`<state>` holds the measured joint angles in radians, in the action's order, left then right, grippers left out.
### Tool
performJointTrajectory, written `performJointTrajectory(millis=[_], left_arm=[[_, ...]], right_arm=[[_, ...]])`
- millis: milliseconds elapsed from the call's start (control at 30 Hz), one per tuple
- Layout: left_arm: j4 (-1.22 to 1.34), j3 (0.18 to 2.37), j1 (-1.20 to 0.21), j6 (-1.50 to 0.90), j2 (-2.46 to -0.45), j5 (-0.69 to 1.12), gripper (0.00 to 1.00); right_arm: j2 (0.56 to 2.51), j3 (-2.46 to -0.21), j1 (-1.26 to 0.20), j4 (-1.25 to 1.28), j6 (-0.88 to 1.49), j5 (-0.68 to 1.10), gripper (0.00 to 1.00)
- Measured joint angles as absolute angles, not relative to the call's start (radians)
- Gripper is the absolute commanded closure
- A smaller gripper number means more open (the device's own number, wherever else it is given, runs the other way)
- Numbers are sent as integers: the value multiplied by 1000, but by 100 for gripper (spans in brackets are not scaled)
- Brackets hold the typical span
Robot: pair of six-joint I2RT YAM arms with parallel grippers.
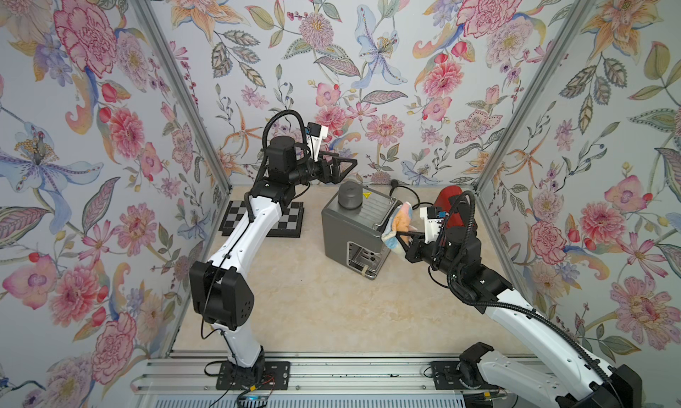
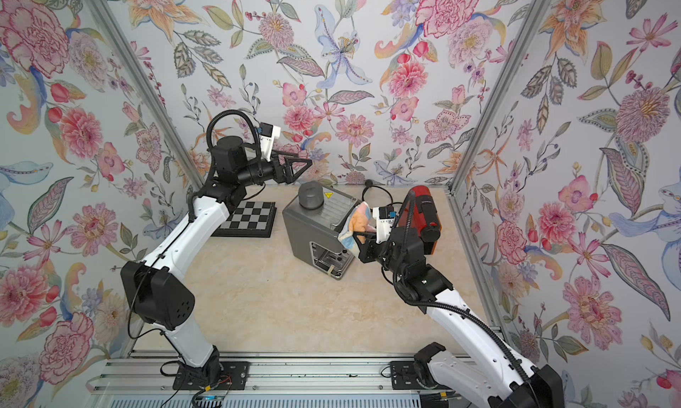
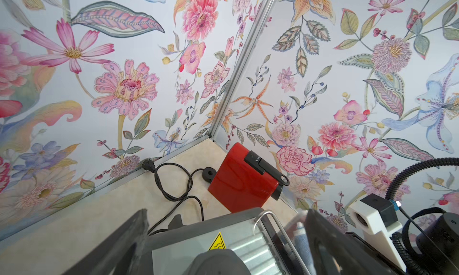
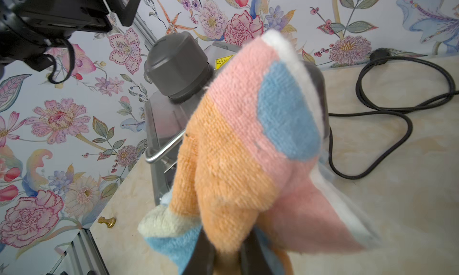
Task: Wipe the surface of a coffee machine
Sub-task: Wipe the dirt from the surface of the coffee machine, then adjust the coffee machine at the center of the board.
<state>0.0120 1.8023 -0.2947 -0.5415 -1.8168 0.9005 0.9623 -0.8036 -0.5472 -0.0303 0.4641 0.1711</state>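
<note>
Orange, pink and blue cloth [image 4: 248, 149] is clamped in the right end effector [image 4: 228, 258], whose jaws are closed tight on a bunched fold. The right arm reaches forward from its base, elbow low and forearm rising. Its wrist is level and holds the cloth [image 1: 400, 225] up against the upper edge of the grey coffee machine [image 1: 350, 225] on the robot's right side. That machine stands toward the rear of the beige surface [image 1: 331, 306], turned at an angle, with a red machine [image 1: 447, 203] just behind the right wrist.

The left arm climbs from its base, folds at the elbow and stretches toward the back wall. Its wrist is turned sideways, so the left end effector [image 1: 346, 168] hangs above the machine's rear corner, near the round cap [image 1: 350, 196]. Its fingers [image 3: 119, 241] stand wide apart with nothing between them.

The cloth fills most of the right wrist view, covering the right fingertips and much of the machine's side. Whether it actually presses on the metal cannot be made out. In the left wrist view only the machine's top shows, cut off at the frame edge. A black cable [image 3: 173, 186] lies coiled behind it. In both top views the left forearm partly covers a chessboard [image 1: 287, 222].
</note>
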Motion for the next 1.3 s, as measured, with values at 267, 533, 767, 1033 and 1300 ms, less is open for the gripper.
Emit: performJointTrajectory(millis=[267,533,767,1033,1300], left_arm=[[-38,2109,-281,-532,-2167,1097,1],[-142,2310,-280,-496,-2337,1202,1],[-165,2336,-270,-477,-2362,1267,1],[-173,2328,-267,-464,-2362,1302,1],[-184,2384,-268,-457,-2396,1293,1]], right_arm=[[874,-804,-678,-94,477,129,100],[924,-803,-798,-112,495,64,100],[928,-789,-822,-101,513,25,100],[939,-772,-818,-85,522,19,100],[924,-744,-819,-81,533,19,100]])
